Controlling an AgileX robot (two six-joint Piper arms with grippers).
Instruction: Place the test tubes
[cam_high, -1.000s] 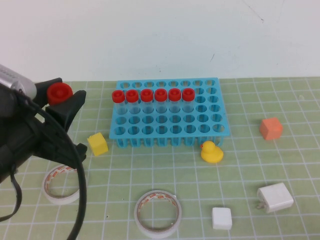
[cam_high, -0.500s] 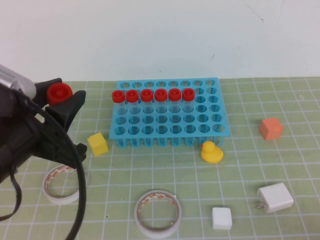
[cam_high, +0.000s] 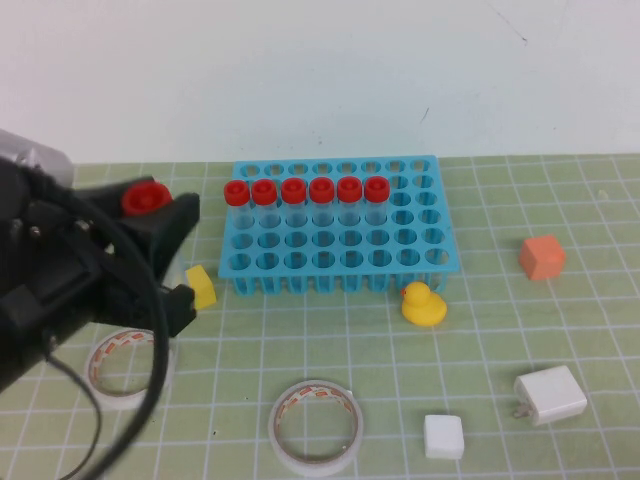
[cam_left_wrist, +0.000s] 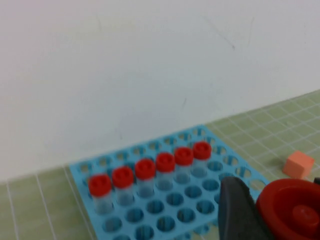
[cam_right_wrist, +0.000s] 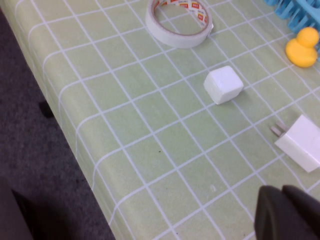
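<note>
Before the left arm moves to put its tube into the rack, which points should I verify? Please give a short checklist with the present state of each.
1. Tube held by left gripper: ok, red cap sits between the fingers.
2. Free holes in the rack: ok, six other tubes fill part of one row and many holes are empty.
3. Tube above the rack: not ok, it is off the rack's left side.
4. Tube upright: cannot tell.
5. Right gripper out of the way: ok, shut, away from the rack, near the charger.
</note>
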